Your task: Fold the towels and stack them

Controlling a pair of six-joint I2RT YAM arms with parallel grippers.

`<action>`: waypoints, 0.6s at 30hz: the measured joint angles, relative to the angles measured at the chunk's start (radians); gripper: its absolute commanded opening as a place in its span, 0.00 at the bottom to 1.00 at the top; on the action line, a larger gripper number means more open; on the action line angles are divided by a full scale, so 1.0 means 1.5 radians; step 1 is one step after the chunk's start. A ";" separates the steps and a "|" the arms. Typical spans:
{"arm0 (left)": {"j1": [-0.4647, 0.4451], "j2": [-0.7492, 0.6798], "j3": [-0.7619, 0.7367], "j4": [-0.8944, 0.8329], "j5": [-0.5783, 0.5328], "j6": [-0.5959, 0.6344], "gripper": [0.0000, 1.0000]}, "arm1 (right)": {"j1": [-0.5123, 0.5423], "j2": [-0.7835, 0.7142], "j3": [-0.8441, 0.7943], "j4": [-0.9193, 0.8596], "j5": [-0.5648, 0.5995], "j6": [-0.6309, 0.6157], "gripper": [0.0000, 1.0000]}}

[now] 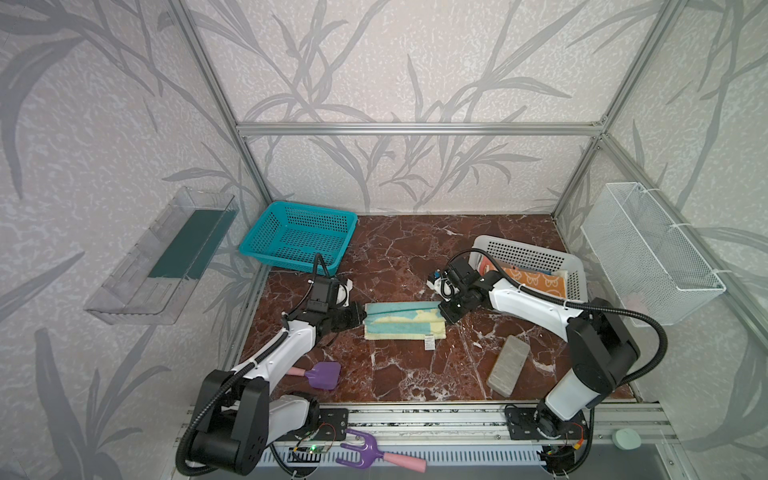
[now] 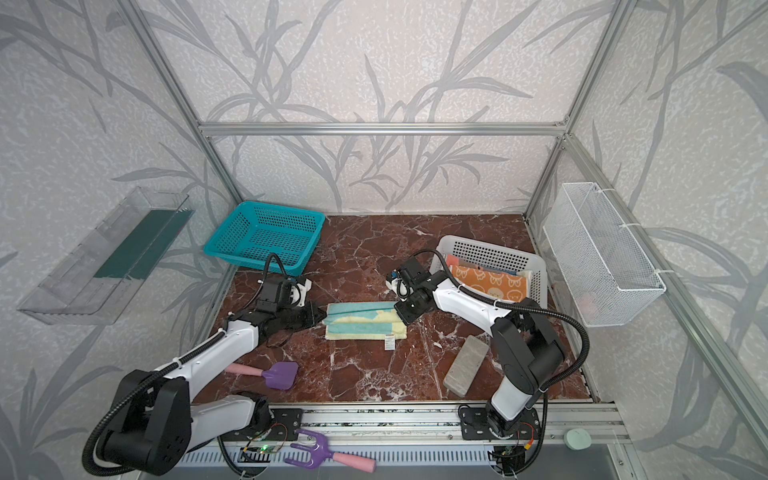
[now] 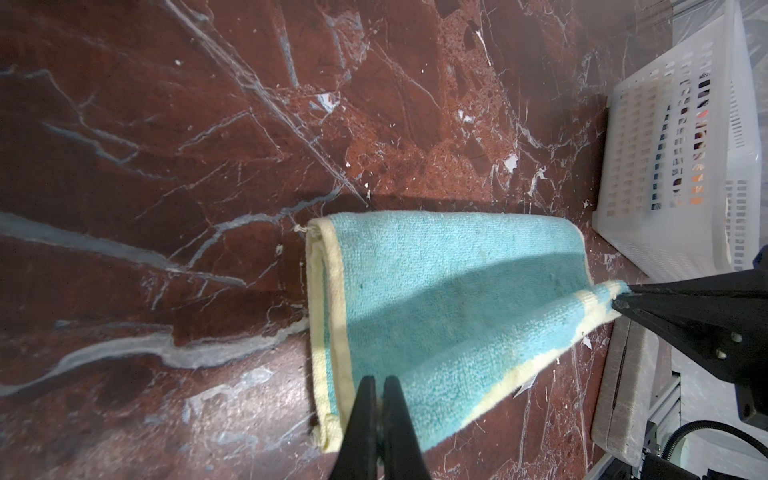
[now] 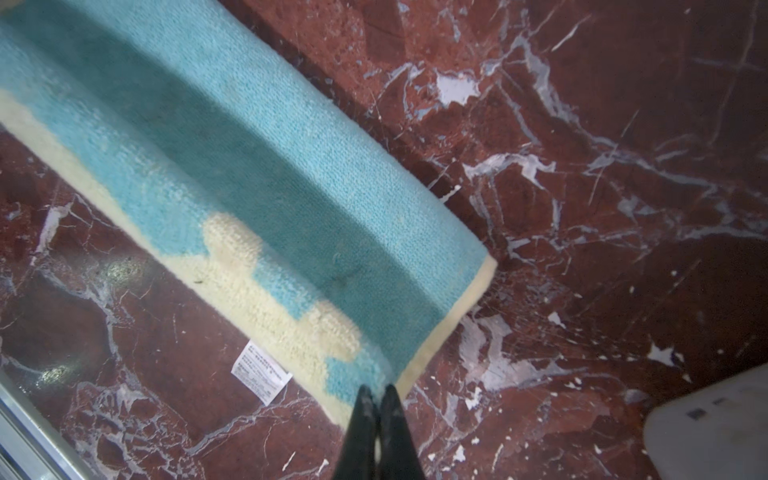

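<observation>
**Landmark:** white perforated plastic basket.

**Task item on the table (1):** a pale yellow and teal terry towel lay on the red marble tabletop, just beside the basket. It was doubled into a long strip.

**Task items in the basket:** one small orange towel with white figures lay on top. A salmon edge and a cream edge showed beneath it. The number of towels under it could not be told.

**Grippers (2):**
- The left gripper had its jaws pinched together on the strip's upper layer, at the end far from the basket.
- The right gripper had its jaws pinched on the same layer's corner, at the end nearest the basket.

**Step, as judged:** this looked like a lengthwise fold of the last loose towel. The next move called for both ends to travel level and together, then the layer to be laid edge to edge before release. An uneven pull would skew the fold.

**Other items:**
- One teal plastic lattice basket, well apart from the basket, across the table.
- One grey rectangular block, near the basket.
- One purple toy spade with a pink handle, well apart from the basket.
</observation>
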 measured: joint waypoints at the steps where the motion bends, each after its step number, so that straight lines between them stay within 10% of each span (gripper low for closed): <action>1: -0.001 0.003 -0.008 0.002 0.003 -0.004 0.00 | 0.000 0.000 -0.009 0.004 -0.005 0.003 0.00; 5: -0.004 0.022 -0.045 0.027 0.013 -0.028 0.00 | 0.000 0.008 -0.041 0.017 -0.031 0.013 0.00; 11: -0.006 0.032 -0.063 0.030 0.002 -0.047 0.26 | 0.000 0.023 -0.046 0.009 -0.046 0.022 0.34; 18: -0.005 -0.086 -0.058 -0.021 -0.052 -0.044 0.28 | -0.001 -0.059 -0.046 -0.043 -0.068 0.022 0.37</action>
